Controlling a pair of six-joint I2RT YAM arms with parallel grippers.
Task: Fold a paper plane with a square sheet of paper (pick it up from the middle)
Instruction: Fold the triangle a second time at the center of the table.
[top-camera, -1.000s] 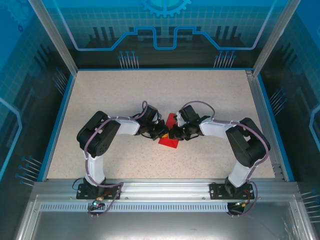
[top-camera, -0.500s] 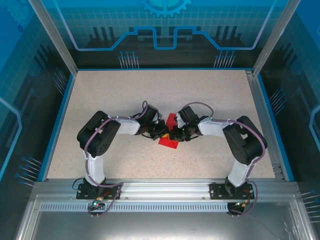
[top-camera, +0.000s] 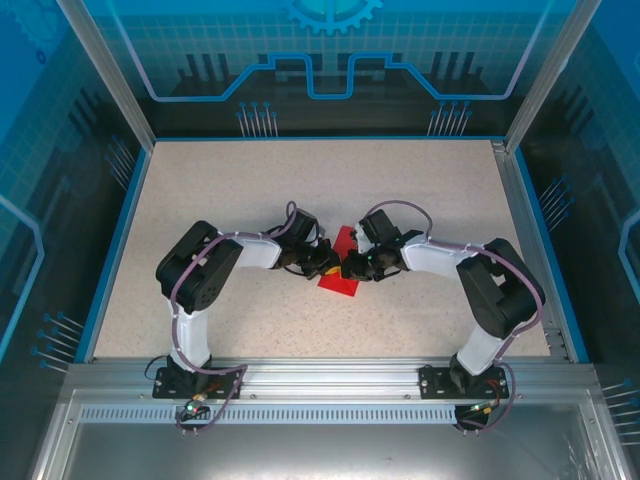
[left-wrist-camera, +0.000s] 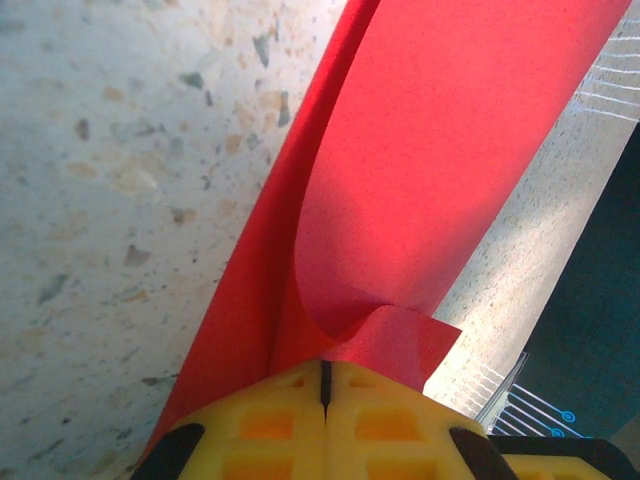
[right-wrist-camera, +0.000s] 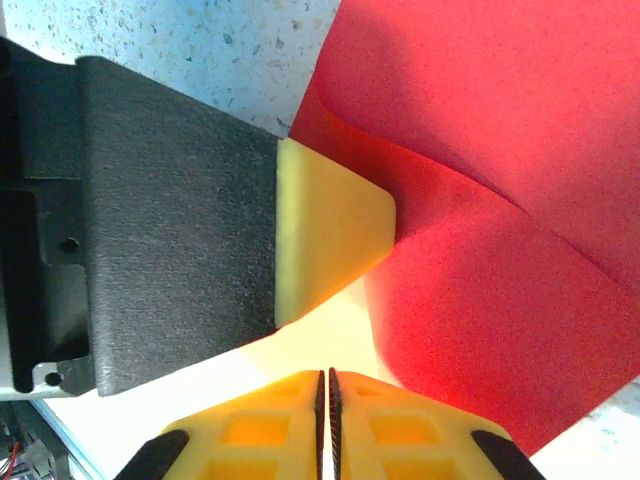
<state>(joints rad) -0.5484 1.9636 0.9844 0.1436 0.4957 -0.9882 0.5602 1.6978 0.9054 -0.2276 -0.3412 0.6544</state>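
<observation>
Bright red square sheet of paper (left-wrist-camera: 420, 150), curled over: left claw (left-wrist-camera: 322, 372) pinches its fold; right claw (right-wrist-camera: 325, 382), barely open alongside, shifts slightly; crease unfinished.

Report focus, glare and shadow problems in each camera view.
Top external view: evenly lit and sharp, but the red sheet is small and partly covered. Left wrist view: sheet crisp, soft shadow inside its curl, left claw slightly soft up close. Right wrist view: the table washes out to pale glare just ahead of the right claw.
</observation>
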